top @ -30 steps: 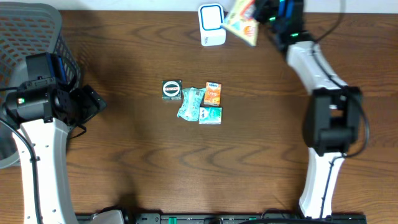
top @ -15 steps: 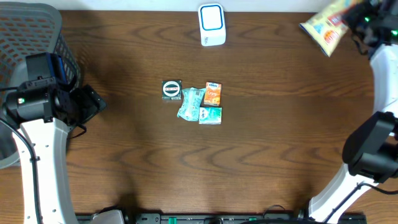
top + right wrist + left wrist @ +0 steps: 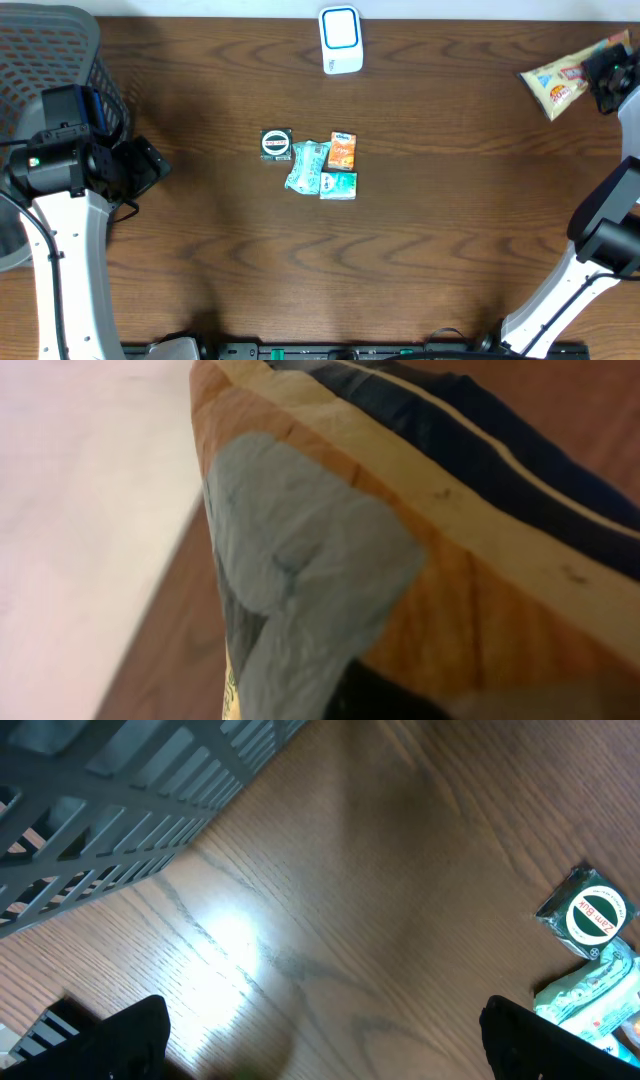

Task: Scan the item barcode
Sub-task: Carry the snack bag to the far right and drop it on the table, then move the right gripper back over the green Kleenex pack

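Far right, right hand (image 3: pixel 603 72) clamps snack bag (image 3: pixel 558 83).

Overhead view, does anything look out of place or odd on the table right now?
Only the yellow snack packet: it hangs at the far right edge, pinched in the right gripper's fingers, well away from the white scanner at top middle. The small packs in the centre lie bunched, one teal wrapper crumpled; nothing spilled.

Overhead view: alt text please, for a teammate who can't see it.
The right gripper holds a yellow snack bag at far right, away from the white scanner at top centre. Four small packets lie clustered in the middle.
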`<action>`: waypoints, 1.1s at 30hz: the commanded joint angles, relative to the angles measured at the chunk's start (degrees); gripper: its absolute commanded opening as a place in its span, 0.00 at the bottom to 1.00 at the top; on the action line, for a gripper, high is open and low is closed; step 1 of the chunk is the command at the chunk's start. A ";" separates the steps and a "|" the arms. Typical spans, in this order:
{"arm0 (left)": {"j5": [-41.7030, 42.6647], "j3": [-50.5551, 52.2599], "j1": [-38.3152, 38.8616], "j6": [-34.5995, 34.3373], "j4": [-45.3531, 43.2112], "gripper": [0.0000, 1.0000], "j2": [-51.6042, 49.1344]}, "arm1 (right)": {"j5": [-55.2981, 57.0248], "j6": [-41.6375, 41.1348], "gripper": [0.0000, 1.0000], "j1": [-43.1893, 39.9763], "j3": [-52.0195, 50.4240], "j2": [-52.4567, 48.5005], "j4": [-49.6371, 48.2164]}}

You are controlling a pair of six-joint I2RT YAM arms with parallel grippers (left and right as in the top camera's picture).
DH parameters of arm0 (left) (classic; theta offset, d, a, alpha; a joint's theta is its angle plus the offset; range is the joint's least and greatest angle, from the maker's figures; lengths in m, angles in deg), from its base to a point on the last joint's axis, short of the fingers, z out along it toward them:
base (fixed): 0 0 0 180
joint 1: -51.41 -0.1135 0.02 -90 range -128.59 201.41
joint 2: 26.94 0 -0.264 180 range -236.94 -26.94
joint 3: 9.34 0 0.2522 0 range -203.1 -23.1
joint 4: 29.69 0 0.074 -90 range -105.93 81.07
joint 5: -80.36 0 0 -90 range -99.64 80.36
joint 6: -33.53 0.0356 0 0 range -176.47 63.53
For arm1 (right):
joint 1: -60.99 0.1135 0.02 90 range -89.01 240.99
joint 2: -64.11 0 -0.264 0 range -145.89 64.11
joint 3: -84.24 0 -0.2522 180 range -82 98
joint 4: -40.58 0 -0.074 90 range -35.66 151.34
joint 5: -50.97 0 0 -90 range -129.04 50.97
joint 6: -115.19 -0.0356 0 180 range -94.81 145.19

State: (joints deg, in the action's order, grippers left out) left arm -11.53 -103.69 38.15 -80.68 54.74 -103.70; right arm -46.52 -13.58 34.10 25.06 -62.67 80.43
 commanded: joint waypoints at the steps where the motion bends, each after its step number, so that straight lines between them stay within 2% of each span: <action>1: -0.94 0.13 -0.17 -0.33 0.26 0.98 0.24 | 3.78 1.79 0.01 -1.75 -0.04 0.28 0.13; 5: -0.94 0.13 -0.17 -0.33 0.26 0.97 0.24 | 3.98 5.92 0.01 -4.52 -0.04 1.70 1.62; 12: -0.94 0.13 -0.17 -0.33 0.26 0.98 0.24 | 3.87 6.14 0.02 -10.03 -0.04 3.69 6.51; 14: -0.94 0.13 -0.17 -0.33 0.26 0.98 0.24 | 2.69 8.50 0.10 -11.39 -0.04 3.67 8.02; 18: -0.94 0.13 -0.17 -0.33 0.26 0.98 0.24 | 2.34 12.48 0.43 -12.83 -0.04 3.69 11.17; 20: -0.94 0.13 -0.17 -0.33 0.26 0.98 0.24 | 1.64 15.69 0.52 -13.09 -0.02 4.13 12.41; 27: -0.94 0.13 -0.17 -0.33 0.26 0.98 0.24 | -1.33 18.25 0.55 -12.81 -0.02 11.30 13.97; 33: -0.94 0.13 -0.17 -0.33 0.26 0.98 0.24 | -19.89 18.27 0.53 -11.45 -0.02 20.24 14.10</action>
State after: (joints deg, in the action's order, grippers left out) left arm -11.53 -103.69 38.17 -80.68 54.72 -103.70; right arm -54.54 3.41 21.47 24.65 -47.35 94.31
